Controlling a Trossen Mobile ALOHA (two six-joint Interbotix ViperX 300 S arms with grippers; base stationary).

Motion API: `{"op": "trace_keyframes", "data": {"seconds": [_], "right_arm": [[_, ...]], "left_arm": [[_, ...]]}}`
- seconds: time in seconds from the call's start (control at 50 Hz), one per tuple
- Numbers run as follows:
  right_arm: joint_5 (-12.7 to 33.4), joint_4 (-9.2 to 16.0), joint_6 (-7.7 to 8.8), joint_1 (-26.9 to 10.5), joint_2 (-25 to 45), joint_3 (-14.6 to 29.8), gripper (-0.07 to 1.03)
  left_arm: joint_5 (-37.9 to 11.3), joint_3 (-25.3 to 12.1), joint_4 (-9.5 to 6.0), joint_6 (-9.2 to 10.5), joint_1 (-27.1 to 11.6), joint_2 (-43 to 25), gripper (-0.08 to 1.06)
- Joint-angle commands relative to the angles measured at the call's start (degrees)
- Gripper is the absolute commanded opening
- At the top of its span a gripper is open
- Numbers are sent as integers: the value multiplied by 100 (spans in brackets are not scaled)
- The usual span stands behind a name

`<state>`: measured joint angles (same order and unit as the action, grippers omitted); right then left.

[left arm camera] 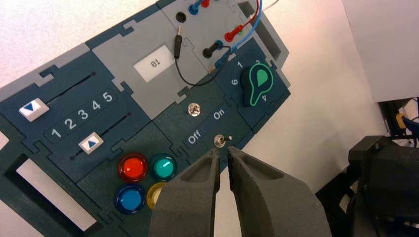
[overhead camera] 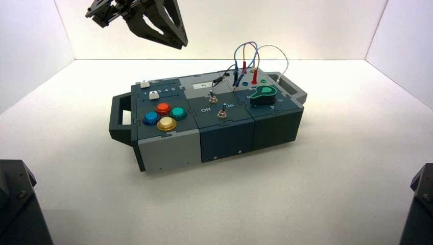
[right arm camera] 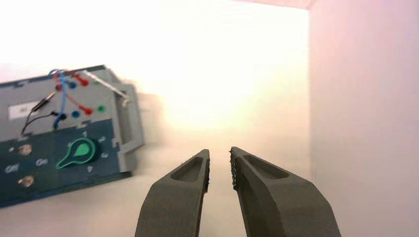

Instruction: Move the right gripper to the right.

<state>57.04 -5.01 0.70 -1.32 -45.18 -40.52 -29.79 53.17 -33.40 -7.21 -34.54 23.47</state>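
Observation:
My right gripper [right arm camera: 220, 152] shows only in its own wrist view. Its tapering dark grey fingers stand a little apart and hold nothing. It hovers over bare white floor to the right of the box [right arm camera: 126, 126], with the box's green knob [right arm camera: 76, 153] off to one side. It is out of the high view. My left gripper [overhead camera: 176, 43] hangs high over the box's middle. In its wrist view its fingers [left arm camera: 223, 150] are almost together and empty, above the near toggle switch [left arm camera: 219, 141].
The box [overhead camera: 168, 148] stands turned on the white floor, with four coloured buttons [overhead camera: 163, 108], two toggle switches [overhead camera: 222, 113], a green knob [overhead camera: 264, 94] and wires [overhead camera: 245, 56]. White walls close the space; one wall [right arm camera: 365, 118] is near my right gripper. Arm bases [overhead camera: 421, 204] sit at the front corners.

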Motion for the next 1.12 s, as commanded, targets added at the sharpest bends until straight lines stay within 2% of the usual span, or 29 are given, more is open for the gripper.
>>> {"op": "trace_keyframes", "data": {"seconds": [0.02,0.2,0.32,0.54,1.12], "right_arm": [[-35,-26,-18,316,-193,26,26],[-97,-62,-18,782,-492,-70,26],[-123,-123,-18,958,-580,-88,26],[-185,-185,-88,1020,-606,-70,26],[-202,-185,-62,1020,-729,-97,26]], "left_arm": [[-9,-53,-18,-9,9,35,11],[-62,-53,-18,-9,9,53,11],[-132,-53,-18,-9,9,62,11],[-158,-26,-18,-9,9,62,11],[-123,-26,-18,-9,9,53,11]]}}
